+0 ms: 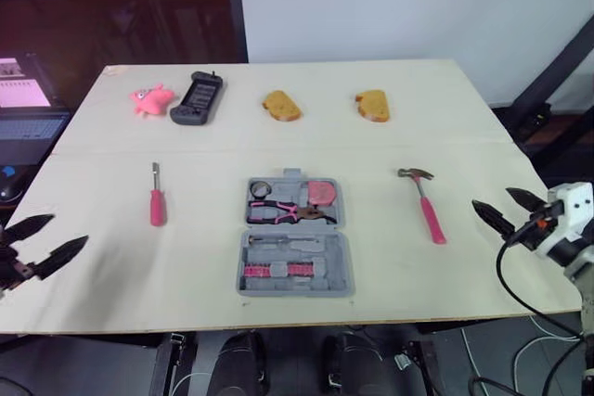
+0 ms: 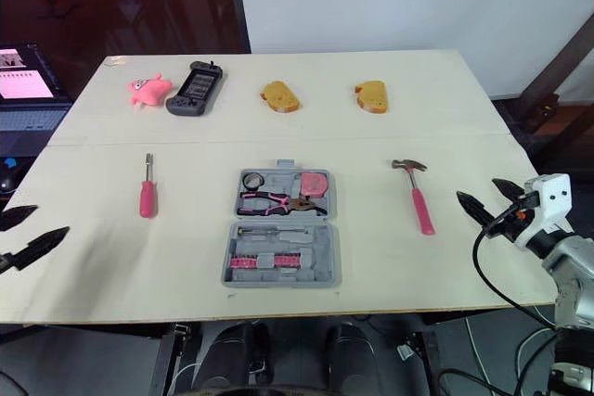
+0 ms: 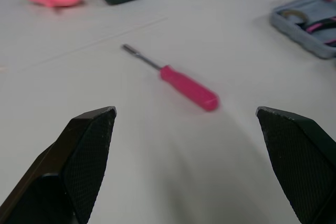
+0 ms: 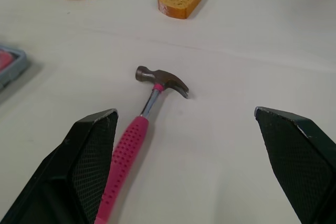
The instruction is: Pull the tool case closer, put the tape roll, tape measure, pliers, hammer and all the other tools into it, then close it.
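so, one grey tool case [image 1: 295,238] lies open and flat on the pale wooden table [image 1: 464,136], in the middle of its near half, lid half on the far side. inside the lid half sit three things: one tape roll [image 1: 260,188] at 10 o'clock, one pink tape measure [image 1: 322,192] at 2 o'clock, and one pair of pink-handled pliers [image 1: 283,213] lying across just below them. the near half holds one pink strip of small bits [image 1: 276,270].

two tools lie outside the case. taking the case as the clock's centre, one pink-handled hammer [image 1: 424,203] lies at 3 o'clock, well apart from it, head on the far end. one pink-handled screwdriver [image 1: 156,197] lies at 9 o'clock, shaft pointing away.

along the far edge run four other things: one pink plush toy [image 1: 150,98] at 10 o'clock, one black handheld device [image 1: 197,98] just beside it at 11, and two orange bread-shaped toys, one [image 1: 281,106] at 12 and one [image 1: 372,105] at 1. one laptop [image 1: 23,104] sits off the table at 9 o'clock.

the left gripper [image 1: 70,229] hangs over the near left edge, fingers spread wide and holding nothing, the screwdriver ahead of it. the right gripper [image 1: 490,198] hangs over the right edge near the hammer, likewise spread and bare.
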Controlling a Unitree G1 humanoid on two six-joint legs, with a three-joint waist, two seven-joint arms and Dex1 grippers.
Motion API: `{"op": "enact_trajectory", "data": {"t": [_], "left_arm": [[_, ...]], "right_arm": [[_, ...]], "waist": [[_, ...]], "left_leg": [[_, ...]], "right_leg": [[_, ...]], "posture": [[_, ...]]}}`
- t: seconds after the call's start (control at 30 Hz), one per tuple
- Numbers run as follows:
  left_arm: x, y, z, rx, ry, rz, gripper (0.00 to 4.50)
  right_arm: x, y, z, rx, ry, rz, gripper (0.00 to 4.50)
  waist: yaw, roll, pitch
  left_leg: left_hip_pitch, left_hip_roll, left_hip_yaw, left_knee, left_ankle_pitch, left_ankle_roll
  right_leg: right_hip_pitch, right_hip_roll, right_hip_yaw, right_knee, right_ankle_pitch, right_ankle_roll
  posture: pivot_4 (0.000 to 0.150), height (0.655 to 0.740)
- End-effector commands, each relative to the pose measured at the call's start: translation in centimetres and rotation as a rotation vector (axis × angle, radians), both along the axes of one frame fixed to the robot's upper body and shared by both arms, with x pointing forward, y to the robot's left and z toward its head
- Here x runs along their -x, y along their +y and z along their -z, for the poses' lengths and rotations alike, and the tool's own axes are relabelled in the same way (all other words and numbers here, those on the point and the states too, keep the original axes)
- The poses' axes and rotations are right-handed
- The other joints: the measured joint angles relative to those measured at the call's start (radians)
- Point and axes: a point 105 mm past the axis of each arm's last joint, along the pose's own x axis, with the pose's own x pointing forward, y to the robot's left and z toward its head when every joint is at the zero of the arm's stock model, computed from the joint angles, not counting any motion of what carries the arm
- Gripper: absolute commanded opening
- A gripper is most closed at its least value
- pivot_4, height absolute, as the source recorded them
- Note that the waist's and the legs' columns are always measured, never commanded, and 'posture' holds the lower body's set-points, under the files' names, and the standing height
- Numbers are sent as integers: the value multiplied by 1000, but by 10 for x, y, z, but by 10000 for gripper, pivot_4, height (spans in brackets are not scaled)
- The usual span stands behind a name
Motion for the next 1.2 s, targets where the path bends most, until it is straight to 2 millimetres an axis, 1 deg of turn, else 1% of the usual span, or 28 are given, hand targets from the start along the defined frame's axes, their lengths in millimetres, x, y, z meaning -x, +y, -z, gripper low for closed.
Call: {"op": "enact_trajectory", "data": {"t": [0.03,0.13,0.17,0.27,0.37,0.5,0.57,0.7,0.77,0.83,0.97,1.13,1.2], "left_arm": [[-24,-55,-32,-17,-51,245,45000],[-35,-89,-37,-84,-48,382,45000],[-38,-96,-38,-99,-52,407,45000],[-42,-121,-45,-108,-55,504,45000],[-40,-137,-50,-99,-49,561,45000],[-34,-154,-58,-84,-36,606,45000],[-32,-160,-62,-77,-37,609,45000],[-22,-171,-68,-83,-45,612,45000],[-19,-173,-69,-85,-51,599,45000],[-16,-173,-69,-82,-51,579,45000],[-11,-173,-68,-76,-48,549,45000],[-6,-168,-62,-75,-42,495,45000],[-4,-167,-60,-74,-38,487,45000]], "right_arm": [[-3,40,-32,31,-24,-108,44121],[-2,57,-26,87,47,-96,44121],[-2,62,-24,102,64,-93,44121],[-11,58,-12,118,166,20,44121],[-19,60,-12,113,198,44,44121],[-39,59,-7,114,250,96,44121],[-48,62,-2,101,293,92,44121],[-79,57,12,78,386,136,44121],[-88,56,20,42,435,139,44121],[-97,52,26,52,452,157,44121],[-109,53,32,77,465,155,44121],[-117,62,42,87,491,140,44121],[-117,62,46,88,492,140,38540]], "waist": [[3,0,0],[1,-1,-1],[0,-1,-1],[-5,-1,0],[-7,0,0],[-4,0,0],[-4,-1,0],[-6,0,0],[-6,0,0],[-3,0,0],[-6,0,0],[-8,0,0],[-7,0,0]], "left_leg": [[0,0,0,0,0,0],[-1,-1,0,1,0,0],[-1,-1,0,1,0,1],[-2,-1,1,1,0,1],[-2,-1,0,1,0,1],[-2,-1,0,1,0,1],[-2,-1,0,1,0,1],[-2,-1,1,2,0,0],[-3,-2,1,2,0,0],[-3,-2,1,2,0,0],[-3,-1,1,2,1,0],[-4,-1,1,2,1,0],[-4,-1,1,2,1,-1]], "right_leg": [[0,0,0,0,0,0],[0,1,0,0,0,1],[0,1,0,0,1,1],[-1,2,0,0,1,2],[-1,3,1,1,1,2],[-1,4,1,1,1,2],[-1,4,1,1,1,2],[-1,4,1,1,2,4],[-1,4,1,1,2,4],[-1,4,1,1,2,4],[-1,5,1,1,2,4],[-1,5,1,1,2,4],[-1,5,1,1,2,4]], "posture": [[1500,7188],[1500,7188],[1500,7188],[1500,7188],[1500,7188],[1500,7188],[1500,7188],[1500,7188],[1500,7188],[1500,7188],[1500,7188],[1500,7188],[1500,7188]]}}
